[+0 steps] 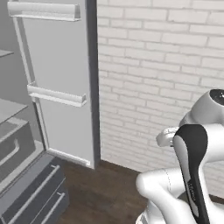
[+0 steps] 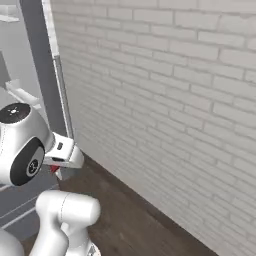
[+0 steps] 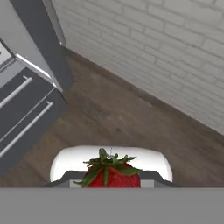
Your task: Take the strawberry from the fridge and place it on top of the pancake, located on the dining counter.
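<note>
A white robot arm stands on dark wood flooring [image 3: 131, 122] beside the open fridge [image 1: 26, 131], with the strawberry [image 3: 111, 175] clamped in its gripper [image 3: 111, 181]. In the hand view the red berry, green leafy cap up, sits low in the middle, right at the fingertips; the jaws are closed on it, though the tips themselves are mostly hidden behind the fruit. From the right base view a small flash of red [image 2: 54, 169] shows just under the white hand, which hangs out in front of the fridge rather than inside it.

The fridge's right door [image 1: 57, 78] is swung wide open, its inner face toward the arm, with two pale door shelves: one at the top [image 1: 43, 11] and one halfway down [image 1: 57, 95]. Inside the fridge, at the far left of the left base view, grey shelves and a bin are partly visible. Below them the two lower drawers [image 1: 35, 197] are shut, each with a long silver bar handle.

A pale brick wall [image 2: 165, 100] runs from the edge of the fridge door off to the right, meeting the wood floor along a dark line. The strawberry is held above that floor, a little way out from the fridge's lower drawers and near the foot of the open door.
</note>
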You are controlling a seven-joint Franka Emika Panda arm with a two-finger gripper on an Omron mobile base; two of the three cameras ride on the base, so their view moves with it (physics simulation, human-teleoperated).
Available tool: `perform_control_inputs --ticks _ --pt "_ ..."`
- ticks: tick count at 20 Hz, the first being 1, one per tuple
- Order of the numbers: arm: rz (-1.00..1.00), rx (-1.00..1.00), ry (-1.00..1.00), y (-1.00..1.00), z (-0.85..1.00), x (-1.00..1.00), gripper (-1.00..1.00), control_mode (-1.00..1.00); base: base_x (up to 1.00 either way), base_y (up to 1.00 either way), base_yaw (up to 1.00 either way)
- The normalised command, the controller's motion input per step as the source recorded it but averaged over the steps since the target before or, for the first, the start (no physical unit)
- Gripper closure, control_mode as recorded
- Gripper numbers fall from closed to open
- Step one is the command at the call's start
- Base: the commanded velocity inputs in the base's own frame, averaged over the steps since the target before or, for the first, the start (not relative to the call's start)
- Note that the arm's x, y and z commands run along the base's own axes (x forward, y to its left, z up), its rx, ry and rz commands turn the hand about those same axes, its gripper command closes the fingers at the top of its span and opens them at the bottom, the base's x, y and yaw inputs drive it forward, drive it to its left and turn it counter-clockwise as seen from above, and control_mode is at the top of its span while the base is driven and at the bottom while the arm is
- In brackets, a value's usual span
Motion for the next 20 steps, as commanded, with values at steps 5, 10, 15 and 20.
perform_control_inputs --ticks 5,10,15,20 --pt "0.00 0.00 0.00 0.00 0.00 0.00 1.00 1.00 0.00 -0.10 -0.95" --pt "0.00 0.00 0.00 0.00 0.00 0.00 1.00 1.00 0.04 -0.28 -0.88" --pt "0.00 0.00 0.00 0.00 0.00 0.00 1.00 1.00 0.20 -0.34 -0.83" --pt "0.00 0.00 0.00 0.00 0.00 0.00 1.00 1.00 0.52 -0.25 -0.72"
